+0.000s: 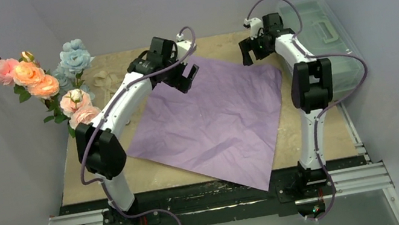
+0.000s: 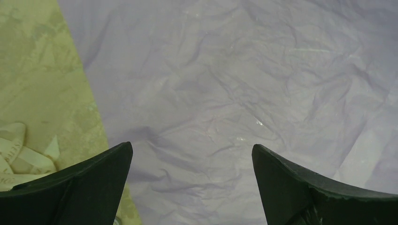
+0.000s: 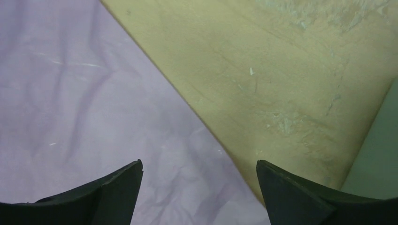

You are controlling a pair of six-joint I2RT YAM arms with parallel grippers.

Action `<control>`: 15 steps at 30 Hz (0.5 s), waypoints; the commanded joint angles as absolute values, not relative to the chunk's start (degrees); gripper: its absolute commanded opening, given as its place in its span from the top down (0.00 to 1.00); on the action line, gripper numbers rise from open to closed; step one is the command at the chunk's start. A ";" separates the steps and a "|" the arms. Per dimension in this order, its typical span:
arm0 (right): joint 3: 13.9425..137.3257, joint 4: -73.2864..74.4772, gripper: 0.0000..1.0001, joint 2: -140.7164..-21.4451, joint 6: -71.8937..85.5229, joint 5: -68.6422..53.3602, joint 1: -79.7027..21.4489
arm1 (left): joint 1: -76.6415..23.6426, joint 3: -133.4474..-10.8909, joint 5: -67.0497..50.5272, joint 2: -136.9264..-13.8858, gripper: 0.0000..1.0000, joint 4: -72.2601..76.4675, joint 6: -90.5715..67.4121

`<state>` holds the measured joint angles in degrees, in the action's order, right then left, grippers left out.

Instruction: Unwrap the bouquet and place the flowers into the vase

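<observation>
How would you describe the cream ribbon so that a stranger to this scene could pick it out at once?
Find the large lilac paper sheet lying flat across the middle of the table. Just past its far left edge, toward the flowers at the left wall, lies the ribbon. It is a loose tangle of cream loops, unlike the flat sheet and the tall coloured blooms.

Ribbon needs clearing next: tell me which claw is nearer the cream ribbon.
Left. The left claw hovers over the far left edge of the lilac paper, with the ribbon just beyond that edge. The right claw sits at its far right corner, across the sheet.
</observation>
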<state>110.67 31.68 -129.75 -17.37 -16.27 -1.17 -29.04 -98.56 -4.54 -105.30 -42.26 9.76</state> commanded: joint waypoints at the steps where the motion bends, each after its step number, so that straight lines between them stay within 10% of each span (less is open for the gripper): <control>1: 109.44 26.51 0.03 -116.96 -12.59 -24.93 -1.23 | -29.18 -103.44 -0.47 -105.10 0.00 -41.42 8.54; 15: 87.73 25.60 0.02 -85.85 -7.55 -32.26 -1.23 | -27.69 -101.91 4.58 -102.02 0.00 -38.49 5.66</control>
